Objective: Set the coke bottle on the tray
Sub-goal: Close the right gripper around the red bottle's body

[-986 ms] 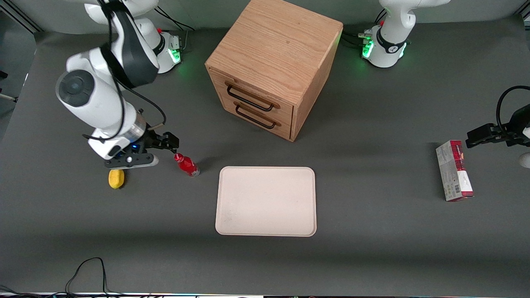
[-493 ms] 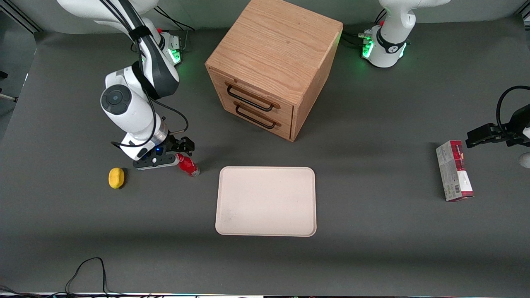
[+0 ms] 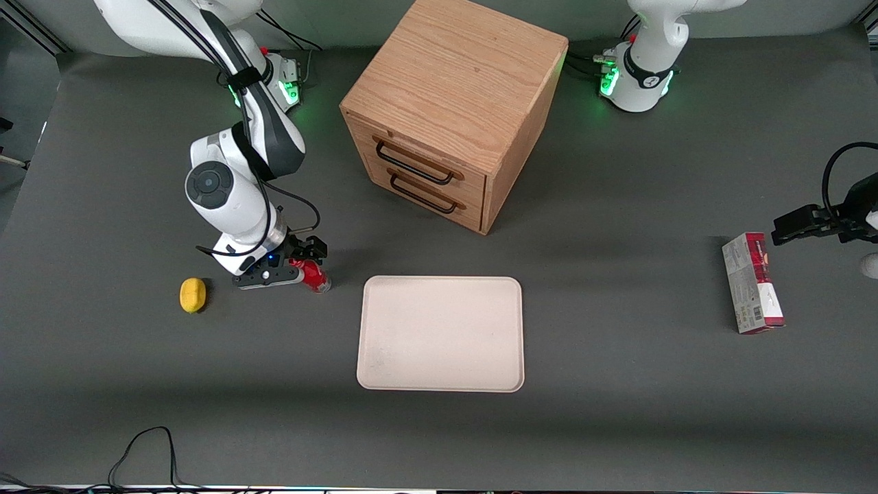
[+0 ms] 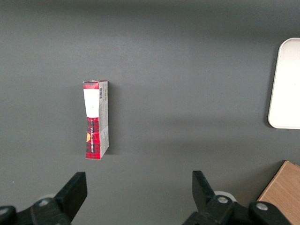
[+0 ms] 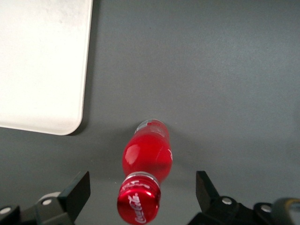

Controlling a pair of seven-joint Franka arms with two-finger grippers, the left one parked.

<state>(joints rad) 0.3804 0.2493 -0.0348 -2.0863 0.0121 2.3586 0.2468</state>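
Coke bottle: small bright red plastic bottle (image 5: 146, 164) with a red cap printed in white script and a clear base, standing on the dark grey table.
Gripper: the right arm's black two-finger gripper (image 3: 302, 262) hangs low over the bottle (image 3: 315, 276), fingers spread wide and holding nothing.
Bottle against gripper: in the right wrist view the cap sits between the two black fingertips (image 5: 77, 190), clear of both; the body and base reach out from the gripper toward the tray.
Wrist view only: the cap lettering and the gap on each side of the cap; the front view hides the cap under the gripper.
Front view only: the whole table layout.
Tray: large flat cream rectangular tray (image 3: 441, 334) with rounded corners and a low rim, matte and faintly speckled, near the bottle but apart from it; its rounded corner (image 5: 70, 123) shows in the wrist view.
Yellow lemon-like object: small and rounded (image 3: 193, 295), on the table beside the gripper, away from the tray.
Cabinet: light oak wooden drawer cabinet (image 3: 453, 103), two drawers with dark wire handles, farther from the front camera than the tray.
Carton: red-and-grey box (image 3: 752, 283) lying flat toward the parked arm's end of the table; the left wrist view shows its red plaid print (image 4: 96, 119).
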